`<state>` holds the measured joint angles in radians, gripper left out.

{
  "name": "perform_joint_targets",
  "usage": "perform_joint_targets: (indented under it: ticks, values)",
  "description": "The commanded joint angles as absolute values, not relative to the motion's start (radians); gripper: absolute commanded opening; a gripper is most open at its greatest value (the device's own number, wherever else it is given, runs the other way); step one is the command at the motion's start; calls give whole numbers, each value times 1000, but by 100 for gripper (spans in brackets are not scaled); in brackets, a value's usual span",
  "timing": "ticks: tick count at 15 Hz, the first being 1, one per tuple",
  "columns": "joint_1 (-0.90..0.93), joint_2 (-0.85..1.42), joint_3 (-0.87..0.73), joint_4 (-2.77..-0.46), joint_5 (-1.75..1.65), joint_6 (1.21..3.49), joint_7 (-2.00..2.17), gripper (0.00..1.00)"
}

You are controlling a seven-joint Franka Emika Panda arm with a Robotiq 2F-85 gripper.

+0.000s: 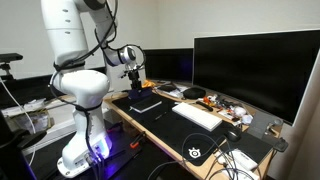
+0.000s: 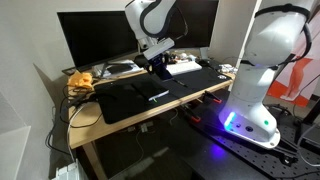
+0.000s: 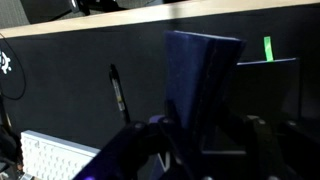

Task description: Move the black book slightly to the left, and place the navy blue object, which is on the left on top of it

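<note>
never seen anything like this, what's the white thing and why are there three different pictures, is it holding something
The white machine is a robot arm standing beside a desk. Two pictures come from cameras in the room, on different sides; the third is from a camera on the arm's wrist, looking past its jaws. On the desk: a long black mat with a pen, a white keyboard, a monitor and a thin black book. The jaws seem closed on a navy blue object, held upright.
</note>
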<state>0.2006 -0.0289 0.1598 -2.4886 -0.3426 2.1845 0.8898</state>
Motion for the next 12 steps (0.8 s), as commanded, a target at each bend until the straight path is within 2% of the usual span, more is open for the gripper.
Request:
perform_joint_targets:
  ticks: [1,12]
  values:
    - [162,3,148,-2507,-411,2280,893,22]
    - [196,219,53,-2472,-608,2575,920,22]
